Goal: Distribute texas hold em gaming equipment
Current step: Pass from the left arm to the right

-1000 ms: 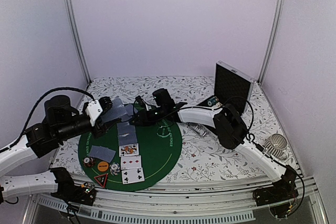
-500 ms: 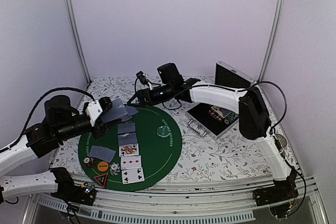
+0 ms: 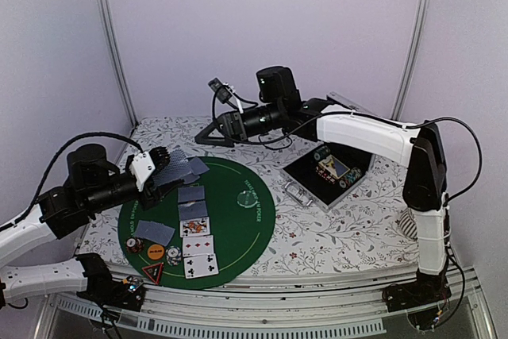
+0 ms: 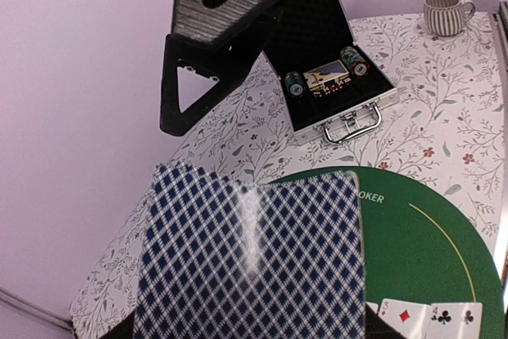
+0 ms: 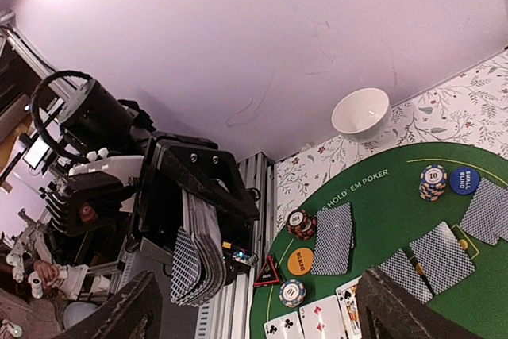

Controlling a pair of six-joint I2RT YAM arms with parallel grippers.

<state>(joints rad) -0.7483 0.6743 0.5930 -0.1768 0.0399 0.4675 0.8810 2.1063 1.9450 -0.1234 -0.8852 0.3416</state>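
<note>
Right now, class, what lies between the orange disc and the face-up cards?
A small striped chip stack sits between the orange disc and face-up cards, seen in the top view.

Fanned deck (image 3: 181,166) in the left claw (image 3: 165,172). Three face-up cards (image 3: 198,245) line the green mat (image 3: 246,232); orange disc (image 3: 156,250), triangle token (image 3: 152,272), chip stacks (image 3: 173,255) beside them.

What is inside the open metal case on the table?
The case holds two stacks of chips, one near each end, and a flat pack with a picture on top between them. Whatever lies under these is covered, so it cannot be seen.
</note>
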